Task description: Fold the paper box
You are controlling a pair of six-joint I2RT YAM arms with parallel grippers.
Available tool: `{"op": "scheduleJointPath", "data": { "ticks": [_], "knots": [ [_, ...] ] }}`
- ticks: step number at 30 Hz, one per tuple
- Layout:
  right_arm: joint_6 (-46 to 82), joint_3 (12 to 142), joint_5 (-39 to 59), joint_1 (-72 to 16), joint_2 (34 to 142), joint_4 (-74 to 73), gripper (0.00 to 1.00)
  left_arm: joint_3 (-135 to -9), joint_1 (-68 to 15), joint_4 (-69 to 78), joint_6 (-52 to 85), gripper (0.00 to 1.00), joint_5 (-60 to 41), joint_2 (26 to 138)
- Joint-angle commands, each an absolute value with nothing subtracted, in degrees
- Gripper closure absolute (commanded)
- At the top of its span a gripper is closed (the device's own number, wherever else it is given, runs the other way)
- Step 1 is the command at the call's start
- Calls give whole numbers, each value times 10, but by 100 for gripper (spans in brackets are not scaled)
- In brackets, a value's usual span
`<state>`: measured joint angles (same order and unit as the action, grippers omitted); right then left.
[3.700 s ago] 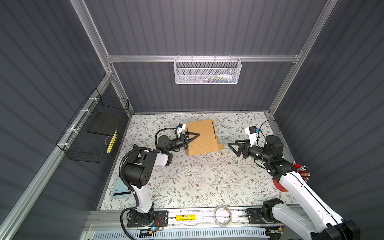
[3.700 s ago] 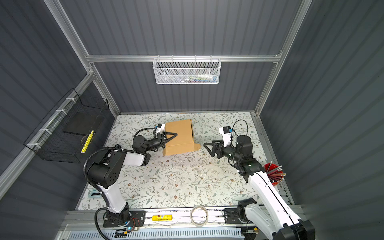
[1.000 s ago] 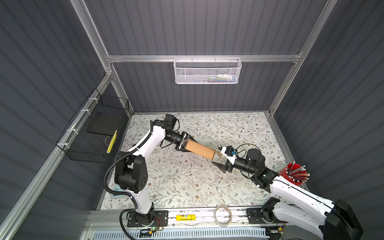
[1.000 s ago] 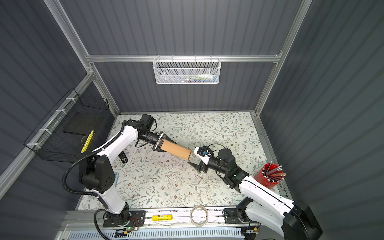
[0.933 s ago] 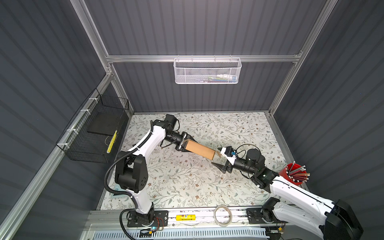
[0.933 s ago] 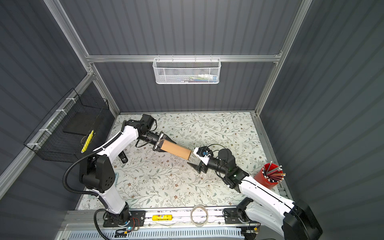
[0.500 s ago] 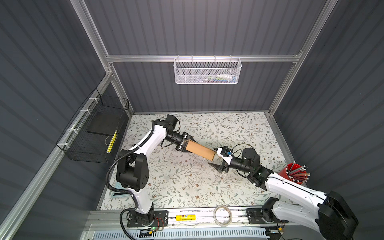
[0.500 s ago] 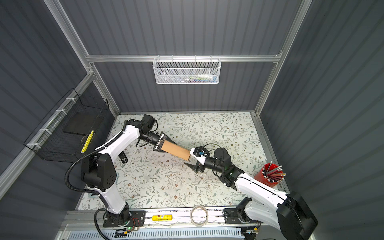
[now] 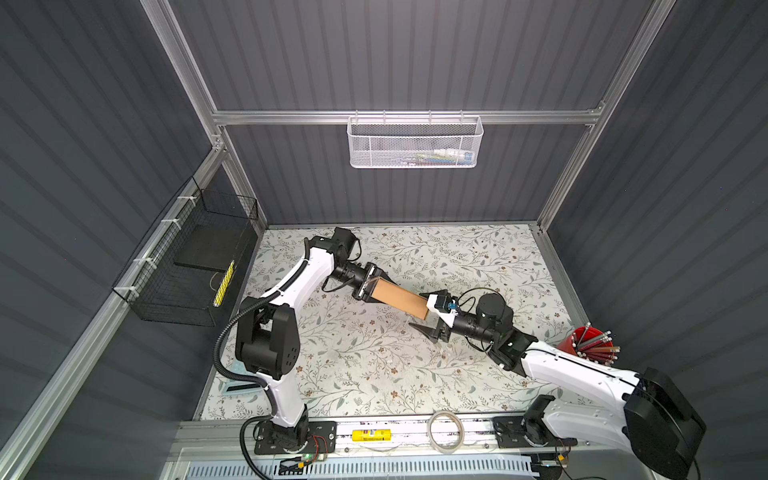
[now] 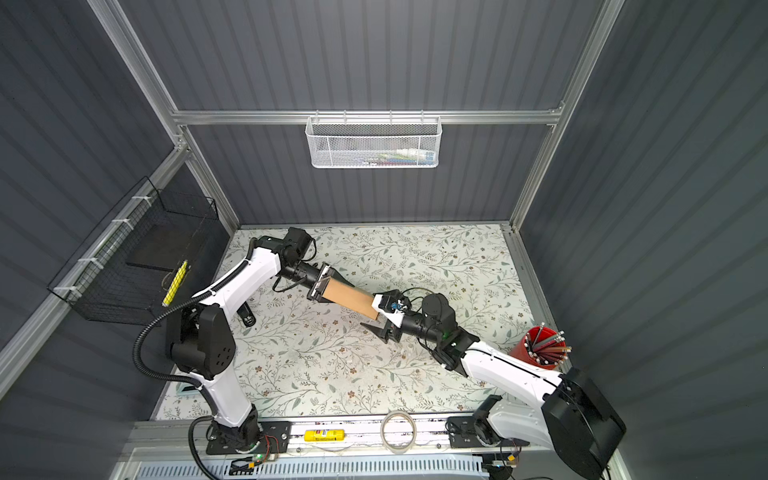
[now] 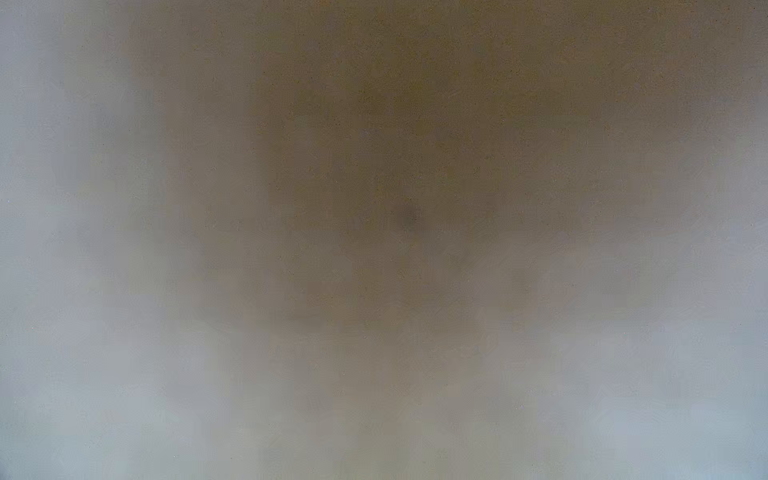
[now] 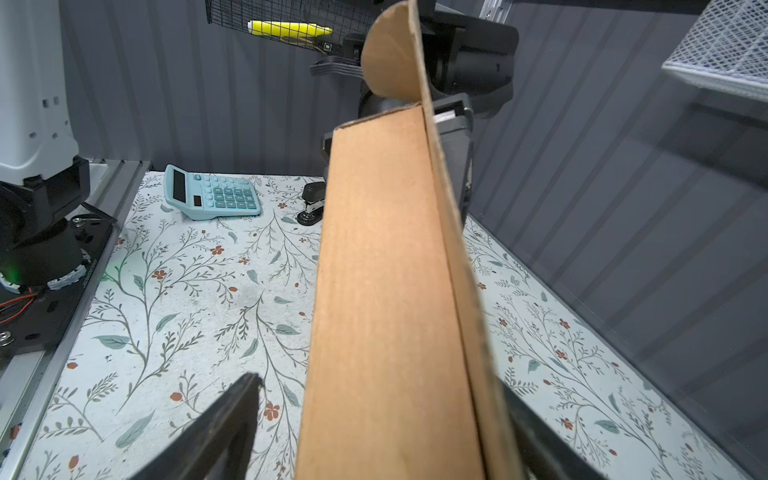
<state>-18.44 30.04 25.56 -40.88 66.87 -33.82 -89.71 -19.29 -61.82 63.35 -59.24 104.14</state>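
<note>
Two grippers at one paper box (image 9: pixel 397 297) now. No longer flat at the back of the table (image 9: pixel 374 374) – lifted clear, turned on edge, slung slantwise in the air between the arms in both top views. At the far end the left gripper (image 9: pixel 367 286), clenched on the cardboard and, by the look of it, carrying the whole weight; from its wrist view nothing but brown blur. At the near end the right gripper (image 9: pixel 424 316), moved in closer over the last second, released and wide, straddling the box. From the right wrist: one finger (image 12: pixel 232 415) plainly apart from the cardboard, the other finger (image 12: pixel 540 440) close behind the overhanging panel – touching or not, cannot tell. For the task: pick-up done, two-handed folding probably about to start; rounded flap (image 12: pixel 386 54) sticking up loose, not yet tucked. Needs a firm second grip first.
</note>
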Motion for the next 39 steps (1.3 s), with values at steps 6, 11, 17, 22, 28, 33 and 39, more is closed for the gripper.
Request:
{"op": "scheduleJointPath", "data": {
  "ticks": [6, 11, 17, 22, 28, 33, 39],
  "knots": [
    [-184, 319, 252, -425, 680, -360, 18, -915, -189, -633, 617, 77, -613, 1055],
    [-190, 323, 231, -441, 695, -367, 18, -919, -189, -634, 614, 78, -613, 1063],
    [-202, 329, 209, -451, 706, -370, 21, -925, -189, -639, 610, 78, -613, 1065],
    [-207, 328, 200, -451, 709, -373, 24, -926, -189, -644, 607, 78, -612, 1064],
    [-215, 323, 170, -451, 711, -374, 26, -931, -189, -650, 603, 79, -612, 1065],
    [-219, 319, 158, -451, 714, -381, 31, -935, -189, -655, 602, 79, -610, 1067],
    [-235, 318, 139, -451, 709, -375, 35, -942, -189, -663, 597, 79, -608, 1069]
  ]
}}
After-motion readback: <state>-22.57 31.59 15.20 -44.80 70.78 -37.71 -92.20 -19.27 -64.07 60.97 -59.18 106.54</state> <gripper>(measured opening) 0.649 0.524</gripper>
